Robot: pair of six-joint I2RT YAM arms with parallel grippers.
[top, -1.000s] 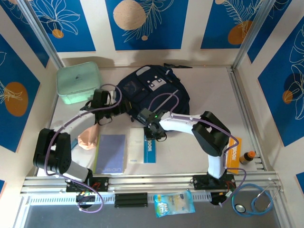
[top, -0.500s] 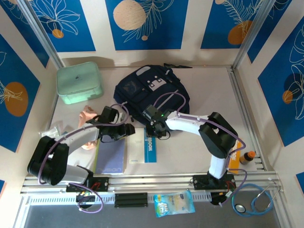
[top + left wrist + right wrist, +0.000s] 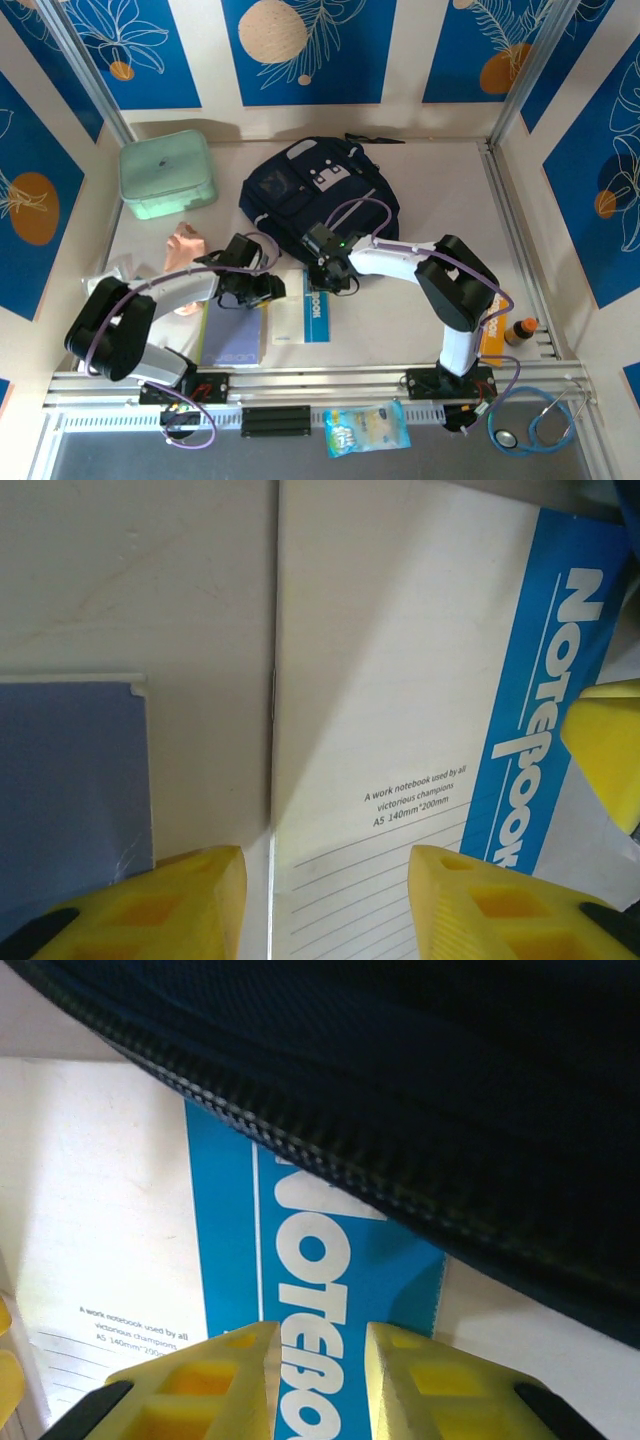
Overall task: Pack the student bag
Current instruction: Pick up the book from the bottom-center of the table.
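Right, from overhead: the left gripper (image 3: 270,289) and the right gripper (image 3: 334,276) both hover over the white-and-blue notebook (image 3: 300,312), with the student bag (image 3: 320,185) lying just beyond the right one. Over to the left wrist: fingers (image 3: 180,905) stand moderately apart, straddling the notebook's left edge, nothing pinched. A blue book (image 3: 70,780) lies off to their left. On to the right wrist: jaws narrow, the notebook's blue band showing through the gap, and the bag's zippered rim crosses just ahead, covering the notebook's far end.
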